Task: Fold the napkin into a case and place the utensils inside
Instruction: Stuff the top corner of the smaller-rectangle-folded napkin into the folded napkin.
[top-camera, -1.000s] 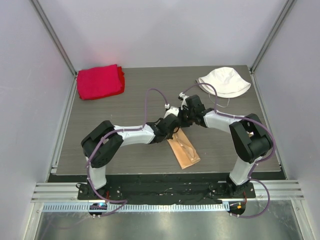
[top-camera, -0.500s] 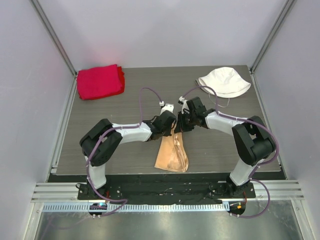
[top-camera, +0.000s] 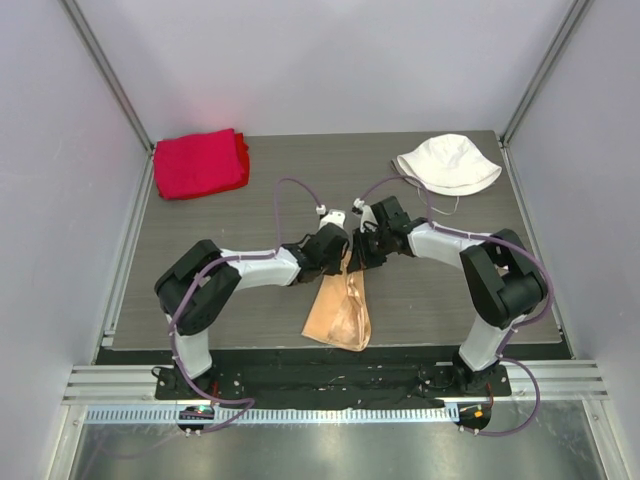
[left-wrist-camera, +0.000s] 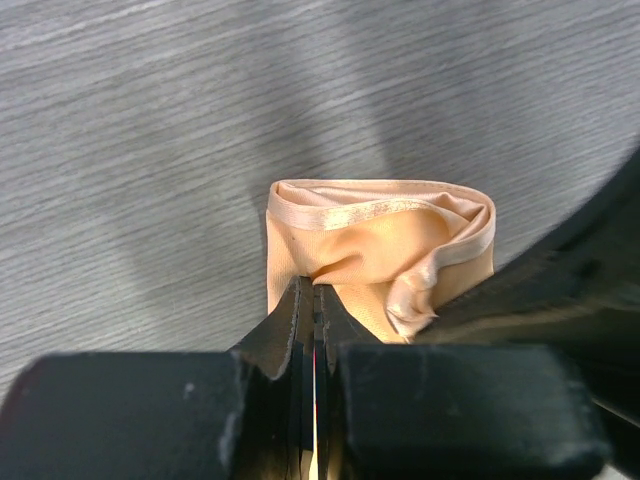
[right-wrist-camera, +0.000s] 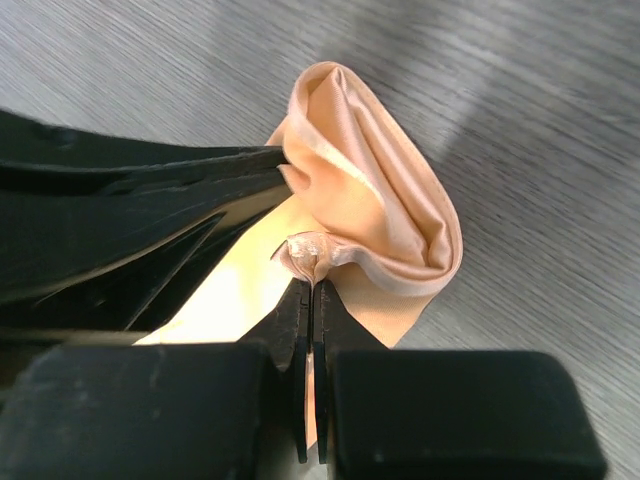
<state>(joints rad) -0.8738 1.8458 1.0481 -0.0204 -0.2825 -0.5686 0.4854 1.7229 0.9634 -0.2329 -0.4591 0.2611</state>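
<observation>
Top external: left gripper (top-camera: 337, 263) and right gripper (top-camera: 358, 258) sit side by side. Both clamp the bunched edge of the napkin (top-camera: 338, 312).

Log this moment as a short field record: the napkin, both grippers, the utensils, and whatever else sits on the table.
napkin: peach satin, pinched at its far end, mouth opened into a loop, the rest spreading toward the near edge of the table
left gripper: shut on the napkin's rim
right gripper: shut on the napkin's rim, close beside the left gripper
utensils: not visible in any view
red cloth: folded, far left corner
white hat: far right corner
</observation>
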